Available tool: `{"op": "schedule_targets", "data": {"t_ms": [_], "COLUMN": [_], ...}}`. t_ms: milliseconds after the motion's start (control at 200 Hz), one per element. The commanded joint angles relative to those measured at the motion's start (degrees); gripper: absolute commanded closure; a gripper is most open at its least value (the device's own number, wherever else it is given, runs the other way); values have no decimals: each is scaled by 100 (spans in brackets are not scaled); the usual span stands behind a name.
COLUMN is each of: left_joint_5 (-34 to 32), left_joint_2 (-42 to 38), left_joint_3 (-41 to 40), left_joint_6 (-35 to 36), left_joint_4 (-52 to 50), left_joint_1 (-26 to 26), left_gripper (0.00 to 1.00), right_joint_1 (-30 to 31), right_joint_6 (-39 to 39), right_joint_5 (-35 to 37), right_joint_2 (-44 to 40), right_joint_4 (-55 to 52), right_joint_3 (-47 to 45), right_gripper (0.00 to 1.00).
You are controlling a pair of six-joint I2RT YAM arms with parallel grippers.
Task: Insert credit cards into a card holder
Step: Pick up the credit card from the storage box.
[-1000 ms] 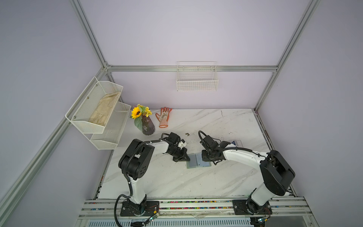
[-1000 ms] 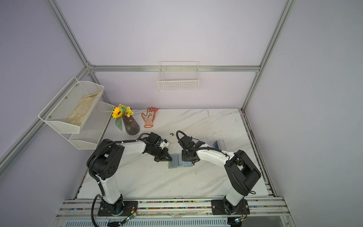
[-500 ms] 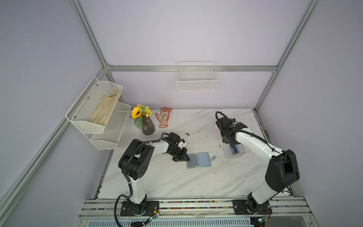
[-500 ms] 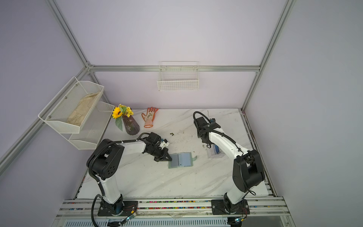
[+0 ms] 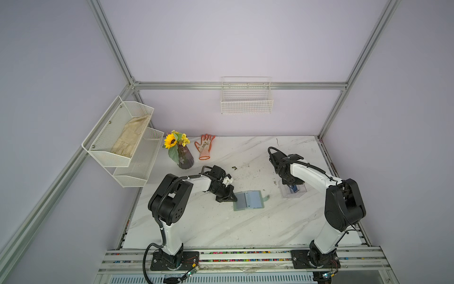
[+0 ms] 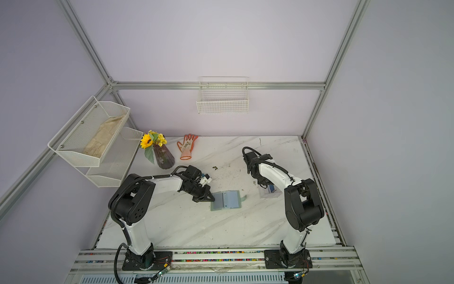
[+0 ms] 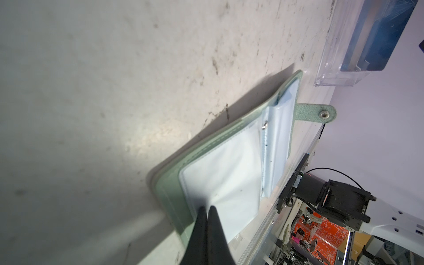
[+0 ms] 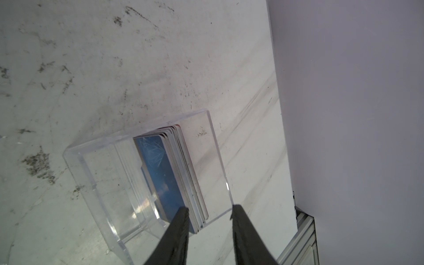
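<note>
Hold the left claw (image 7: 207,210) pinched shut on a clear sleeve of the card holder (image 7: 229,165), spread open on the surface (image 5: 221,226) at centre. At right, lower the empty, half-open right claw (image 8: 210,210) squarely over the credit cards (image 8: 184,165) standing in the clear box (image 8: 98,165); pinch only the blue front card (image 8: 160,165), lifting straight up.
</note>
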Motion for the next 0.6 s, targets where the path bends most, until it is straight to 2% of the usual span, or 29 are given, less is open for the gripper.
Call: {"op": "schedule_targets", "data": {"t_ms": [0, 375, 590], "left_joint_5": [-1131, -1123, -1123], "left_joint_2": [371, 405, 406], "left_joint_3": [-142, -124, -124], "left_joint_6": [120, 120, 111], "left_joint_4": [-637, -633, -624], "left_joint_1": [-30, -30, -26], "left_gripper": [100, 100, 100], "right_joint_1": [-20, -42, -124], "right_joint_6": [-21, -112, -243], "right_joint_5": [45, -30, -90], "right_joint_2": [151, 361, 497], "right_joint_4": [-123, 38, 304], "right_joint_3": [-106, -259, -216], "right_gripper": [63, 48, 47]}}
